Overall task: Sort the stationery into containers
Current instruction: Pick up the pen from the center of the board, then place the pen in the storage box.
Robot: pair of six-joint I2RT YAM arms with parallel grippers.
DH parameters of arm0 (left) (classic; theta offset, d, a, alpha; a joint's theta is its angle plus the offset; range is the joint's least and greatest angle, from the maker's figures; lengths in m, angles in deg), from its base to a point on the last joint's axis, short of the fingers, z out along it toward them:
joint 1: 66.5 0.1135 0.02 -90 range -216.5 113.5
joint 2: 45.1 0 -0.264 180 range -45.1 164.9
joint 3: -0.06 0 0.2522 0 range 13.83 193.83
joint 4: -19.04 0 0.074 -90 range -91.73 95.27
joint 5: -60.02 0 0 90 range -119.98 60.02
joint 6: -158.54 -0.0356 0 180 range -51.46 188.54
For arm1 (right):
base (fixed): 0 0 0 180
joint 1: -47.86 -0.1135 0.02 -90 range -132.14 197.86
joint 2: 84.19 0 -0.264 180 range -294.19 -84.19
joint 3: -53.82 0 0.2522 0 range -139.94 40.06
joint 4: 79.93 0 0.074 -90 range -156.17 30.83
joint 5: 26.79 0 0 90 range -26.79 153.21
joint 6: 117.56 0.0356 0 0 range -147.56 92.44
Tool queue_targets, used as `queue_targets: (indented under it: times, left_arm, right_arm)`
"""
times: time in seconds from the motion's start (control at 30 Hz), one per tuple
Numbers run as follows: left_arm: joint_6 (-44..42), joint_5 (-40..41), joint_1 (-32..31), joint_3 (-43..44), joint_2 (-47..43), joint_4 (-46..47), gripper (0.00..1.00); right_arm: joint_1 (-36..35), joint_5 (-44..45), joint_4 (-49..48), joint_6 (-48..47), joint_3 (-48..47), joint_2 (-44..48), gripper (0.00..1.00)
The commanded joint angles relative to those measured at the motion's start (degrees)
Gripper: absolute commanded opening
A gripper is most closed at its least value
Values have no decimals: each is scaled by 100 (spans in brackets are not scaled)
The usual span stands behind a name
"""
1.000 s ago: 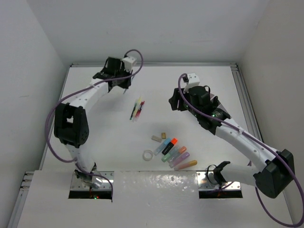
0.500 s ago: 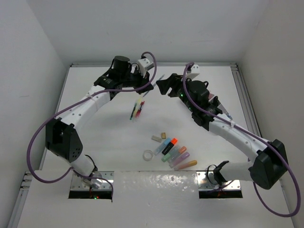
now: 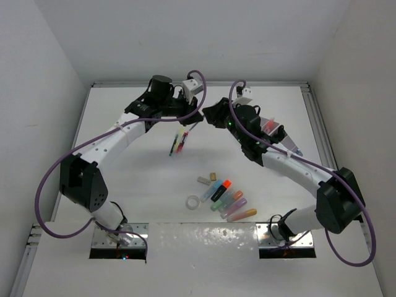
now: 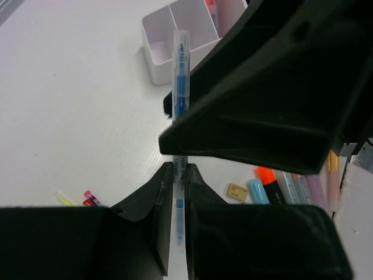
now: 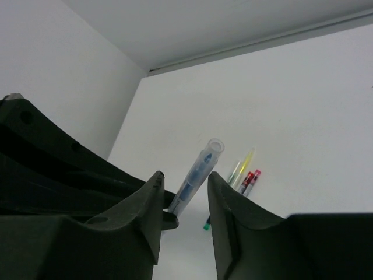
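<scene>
My left gripper (image 4: 178, 170) is clamped tight on the blue pen (image 4: 180, 76), low on the barrel, w/ most of the clear body sticking out past my tips. My right gripper (image 5: 185, 175) has its jaws parted on either side of the same pen's free end. At the tips of those fingers (image 5: 226, 221) a gap shows on both sides, so no grip there. Whether a pad grazes the barrel lower down, I can't tell. The pen is up in the air, held by the left alone, w/ the two grippers nose to nose.

Places, all vs. the highlighter row (image 3: 228, 199) on the table (image 3: 148, 185):
- The held pen is well beyond the row, toward the back wall & a bit left, off the surface.
- The loose pens (image 3: 179, 141) lie flat in a small bundle btwn the row and the held pen, left of the row.
- Two erasers (image 3: 203, 180) sit just beyond the row's left end.
- The tape ring (image 3: 189, 201) lies flat just beside that same end, on the near side. Touching or not, can't tell.
- The organiser (image 4: 154, 58) is beyond the row & to the right, mostly hidden under my right arm from overhead. The left wrist view shows its open-topped compartments.
</scene>
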Motion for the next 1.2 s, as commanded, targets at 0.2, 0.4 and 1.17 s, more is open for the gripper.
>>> queue_targets:
  times: [0.2, 0.4, 1.17]
  left_arm:
    - [163, -176, -162, -142, -311, 404, 0]
    - [207, -273, -136, -203, -311, 335, 66]
    - [752, 1177, 725, -1574, -829, 290, 100]
  right_arm:
    - [33, 140, -441, 334, -46, -125, 0]
    - [138, 325, -617, 142, 315, 147, 0]
    - [2608, 1749, 474, -2962, 763, 781, 0]
